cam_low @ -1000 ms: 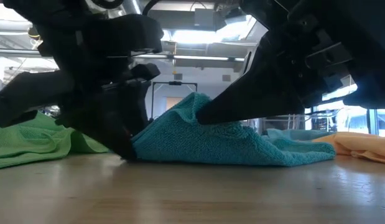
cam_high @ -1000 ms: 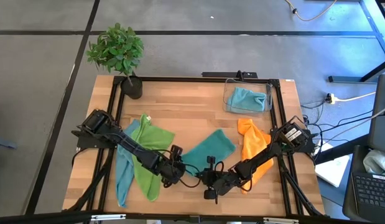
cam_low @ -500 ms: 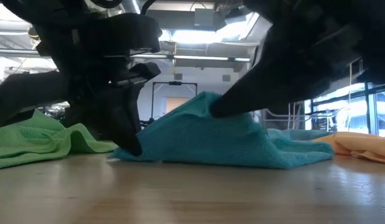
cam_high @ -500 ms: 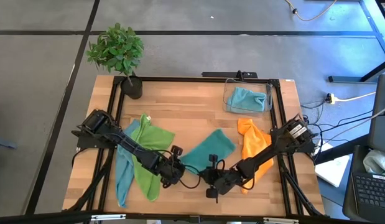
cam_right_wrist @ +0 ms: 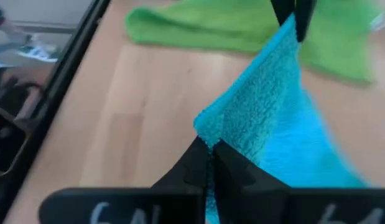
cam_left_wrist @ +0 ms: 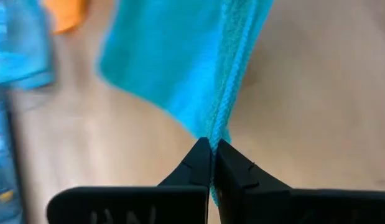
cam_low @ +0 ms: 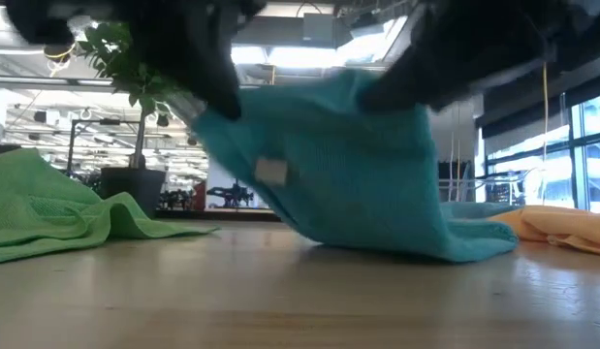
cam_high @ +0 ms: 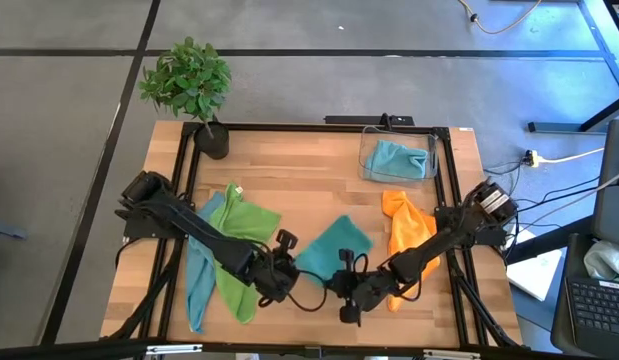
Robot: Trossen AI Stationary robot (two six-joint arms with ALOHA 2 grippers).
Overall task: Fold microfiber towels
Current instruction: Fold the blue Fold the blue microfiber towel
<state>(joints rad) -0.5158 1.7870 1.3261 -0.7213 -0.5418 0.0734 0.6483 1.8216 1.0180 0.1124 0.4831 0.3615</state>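
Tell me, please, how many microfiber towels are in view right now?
5. The teal towel hangs between both grippers; the lime green towel overlaps a light blue towel on the left; the orange towel lies right; another light blue towel sits in the clear bin. None seem hidden.

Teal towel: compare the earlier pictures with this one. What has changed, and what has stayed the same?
The left hand has shut on the teal towel; the right hand already held it. Together they have lifted its near edge off the table. The green towel, orange towel, blue towel and bin have not moved.
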